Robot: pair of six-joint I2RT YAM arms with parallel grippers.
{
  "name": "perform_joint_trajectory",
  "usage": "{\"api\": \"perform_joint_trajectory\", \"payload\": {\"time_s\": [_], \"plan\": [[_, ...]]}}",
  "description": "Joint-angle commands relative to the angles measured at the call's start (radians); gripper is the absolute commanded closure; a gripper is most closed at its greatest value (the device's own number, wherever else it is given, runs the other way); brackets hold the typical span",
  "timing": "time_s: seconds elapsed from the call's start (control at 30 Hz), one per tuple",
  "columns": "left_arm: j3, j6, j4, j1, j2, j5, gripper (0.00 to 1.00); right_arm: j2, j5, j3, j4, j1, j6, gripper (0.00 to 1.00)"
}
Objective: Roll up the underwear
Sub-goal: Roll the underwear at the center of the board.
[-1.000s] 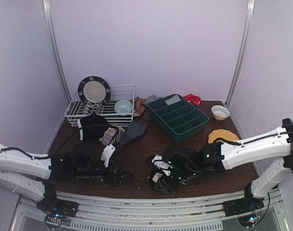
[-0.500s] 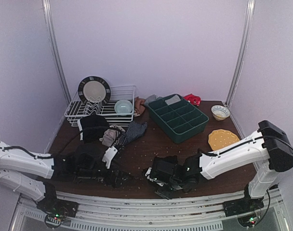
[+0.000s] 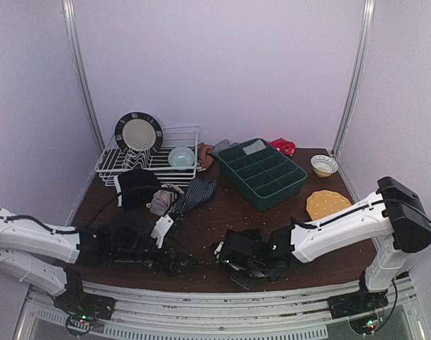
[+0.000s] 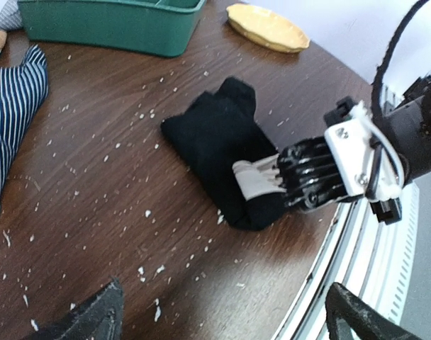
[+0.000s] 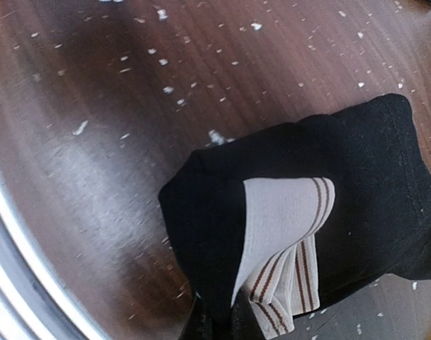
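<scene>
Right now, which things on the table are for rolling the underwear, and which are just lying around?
For the job:
- black underwear, pinched in the right tool
- striped underwear
- beige underwear

Just lying about:
- dish rack
- plate
- green tray
- yellow dish
- small bowl

left claw (image 4: pixel 226 322): jaws spread wide
black underwear (image 4: pixel 212 138): folded, ahead of claw
right gripper (image 4: pixel 283 177): ahead-right, pinching black underwear's near end
striped underwear (image 4: pixel 10 113): far left
</scene>
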Motion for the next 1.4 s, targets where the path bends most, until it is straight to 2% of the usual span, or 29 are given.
{"api": "perform_joint_trajectory", "payload": {"time_s": [0.0, 0.07, 0.17, 0.23, 0.4, 0.47, 0.57, 0.73, 1.03, 1.37], "plan": [[-0.046, 0.093, 0.215, 0.002, 0.003, 0.056, 0.03, -0.074, -0.226, -0.055, -0.060, -0.008, 0.025, 1.00], [-0.101, 0.117, 0.354, 0.002, 0.007, 0.085, 0.02, -0.125, -0.332, -0.075, -0.058, -0.016, 0.046, 1.00], [-0.165, 0.199, 0.582, -0.004, 0.026, 0.238, 0.02, -0.183, -0.494, -0.112, -0.049, -0.035, 0.087, 1.00], [-0.160, 0.292, 0.625, -0.028, 0.045, 0.289, 0.02, -0.207, -0.588, -0.147, -0.028, -0.051, 0.117, 1.00], [-0.072, 0.559, 0.483, -0.130, 0.093, 0.334, 0.02, -0.239, -0.731, -0.261, 0.080, -0.115, 0.210, 1.00], [-0.019, 0.628, 0.428, -0.163, 0.128, 0.348, 0.03, -0.248, -0.781, -0.304, 0.127, -0.155, 0.237, 1.00], [0.053, 0.683, 0.355, -0.173, 0.208, 0.385, 0.10, -0.254, -0.824, -0.335, 0.172, -0.194, 0.251, 1.00], [0.159, 0.742, 0.282, -0.187, 0.359, 0.436, 0.23, -0.234, -0.857, -0.329, 0.188, -0.211, 0.249, 1.00], [0.252, 0.824, 0.280, -0.190, 0.549, 0.400, 0.25, -0.210, -0.934, -0.336, 0.232, -0.251, 0.260, 1.00], [0.305, 0.841, 0.325, -0.189, 0.643, 0.300, 0.27, -0.185, -0.933, -0.331, 0.232, -0.258, 0.251, 1.00]]}}
